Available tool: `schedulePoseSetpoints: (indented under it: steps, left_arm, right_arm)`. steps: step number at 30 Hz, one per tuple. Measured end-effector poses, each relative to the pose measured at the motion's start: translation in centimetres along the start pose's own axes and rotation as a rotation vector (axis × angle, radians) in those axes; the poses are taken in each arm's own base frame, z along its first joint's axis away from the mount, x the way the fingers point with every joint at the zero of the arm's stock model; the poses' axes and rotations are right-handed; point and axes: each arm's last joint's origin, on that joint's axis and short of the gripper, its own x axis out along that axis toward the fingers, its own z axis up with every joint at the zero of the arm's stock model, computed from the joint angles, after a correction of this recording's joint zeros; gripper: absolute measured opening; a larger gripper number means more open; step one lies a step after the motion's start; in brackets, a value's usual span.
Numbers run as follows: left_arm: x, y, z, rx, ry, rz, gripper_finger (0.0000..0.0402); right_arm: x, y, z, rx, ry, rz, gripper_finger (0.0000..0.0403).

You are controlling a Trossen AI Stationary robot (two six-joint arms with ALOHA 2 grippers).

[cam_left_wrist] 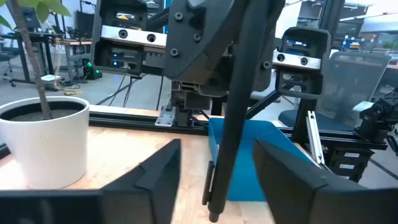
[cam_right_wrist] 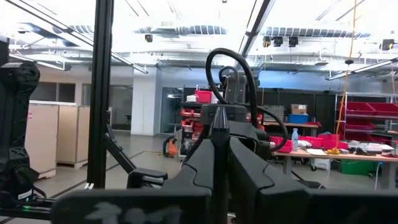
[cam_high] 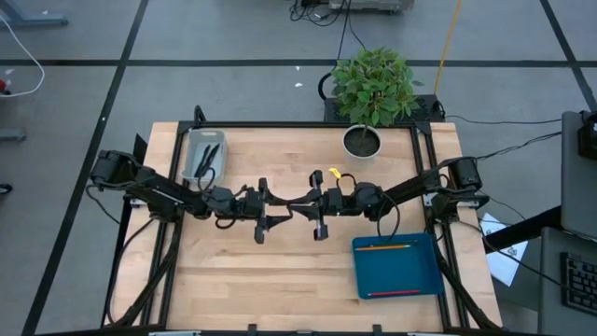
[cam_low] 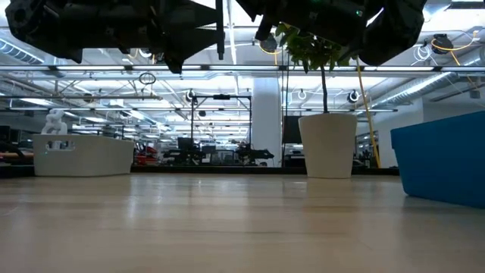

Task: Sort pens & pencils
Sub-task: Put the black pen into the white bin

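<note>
A wooden table (cam_high: 280, 271) fills the overhead view, with two dark robot arms reaching in from either side and meeting near its middle. A blue tray (cam_high: 396, 266) sits at the table's near right corner, holding an orange pencil (cam_high: 384, 247) along its far edge and a red pencil (cam_high: 392, 293) along its near edge. A white bin (cam_high: 191, 159) at the far left corner holds dark pens (cam_high: 207, 161). A potted plant (cam_high: 371, 89) stands at the far edge.

The left gripper (cam_high: 264, 222) hangs above the table's centre, fingers spread wide and grasping nothing. The right gripper (cam_high: 315, 207), facing it, is clenched on a black pen (cam_left_wrist: 233, 124) that hangs between the left gripper's open fingers (cam_left_wrist: 161, 171).
</note>
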Motion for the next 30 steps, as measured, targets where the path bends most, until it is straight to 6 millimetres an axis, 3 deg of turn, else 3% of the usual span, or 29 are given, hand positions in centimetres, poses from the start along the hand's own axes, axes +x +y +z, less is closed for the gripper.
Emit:
schedulePoseSetpoints:
  steps: [6, 10, 15, 21, 24, 27, 30]
  left_arm:
    - [0.0, 0.0, 0.0, -0.003, -0.001, 0.003, 0.0114]
    - [0.0, 0.0, 0.0, -0.024, 0.000, 0.002, 0.0089]
    - [0.6, -0.1, -0.1, -0.021, 0.006, 0.003, 0.0102]
    - [3.2, -0.4, -0.5, 0.002, 0.055, 0.010, 0.0165]
    - [3.5, -0.4, -0.4, 0.027, 0.068, 0.015, 0.0186]
    - [3.6, -0.4, -0.3, 0.027, 0.062, 0.020, 0.0184]
    - [3.4, -0.6, 0.2, 0.045, 0.050, 0.019, 0.0157]
  right_arm:
    - [0.0, 0.0, 0.0, 0.000, 0.000, -0.002, 0.0012]
    - [0.0, 0.0, 0.0, 0.002, 0.000, -0.003, 0.0012]
    - [0.0, 0.0, 0.0, 0.003, 0.000, -0.001, 0.0012]
    - [0.0, 0.0, -0.1, 0.006, 0.005, 0.000, 0.0012]
    - [0.0, 0.0, -0.1, 0.006, 0.009, 0.001, 0.0012]
    - [0.0, 0.0, -0.1, 0.008, 0.013, 0.002, 0.0012]
    - [0.0, 0.0, -0.2, 0.006, 0.016, 0.002, 0.0012]
